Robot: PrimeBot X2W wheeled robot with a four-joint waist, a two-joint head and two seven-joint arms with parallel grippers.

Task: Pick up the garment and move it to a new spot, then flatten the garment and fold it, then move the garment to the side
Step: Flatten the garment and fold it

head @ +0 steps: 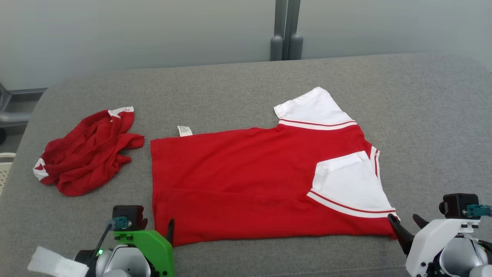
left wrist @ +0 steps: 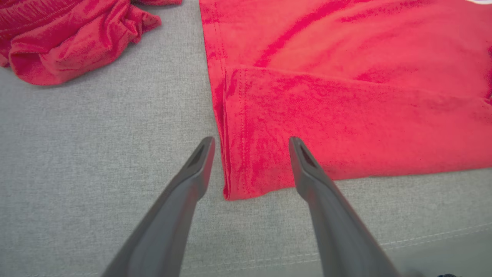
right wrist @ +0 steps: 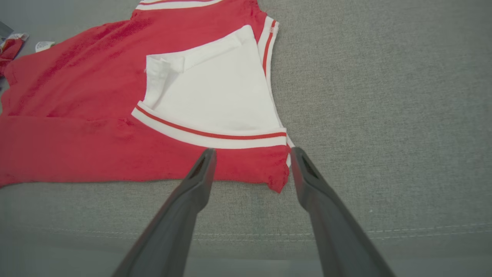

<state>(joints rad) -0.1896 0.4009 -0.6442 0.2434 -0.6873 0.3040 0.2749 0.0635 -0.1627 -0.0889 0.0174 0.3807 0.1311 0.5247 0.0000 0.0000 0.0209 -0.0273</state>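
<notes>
The garment [head: 250, 173] is a red shirt with white sleeves, lying spread out on the grey cushioned surface [head: 246, 80]. Its near long edge is folded over onto the body [left wrist: 346, 115]. One white sleeve [head: 349, 181] lies folded onto the red body [right wrist: 96, 96], and the other sleeve [head: 313, 107] sticks out at the far side. My left gripper [head: 161, 234] is open at the near hem corner, its fingers either side of that corner [left wrist: 250, 142] and holding nothing. My right gripper [head: 403, 221] is open at the near shoulder corner [right wrist: 252, 152], also empty.
A second red garment [head: 88, 154] lies crumpled at the left of the surface [left wrist: 69, 38]. A white label [head: 184, 130] pokes out at the shirt's far hem. The cushion's seamed front edge [right wrist: 423, 231] runs just below both grippers. Grey posts [head: 286, 42] stand behind.
</notes>
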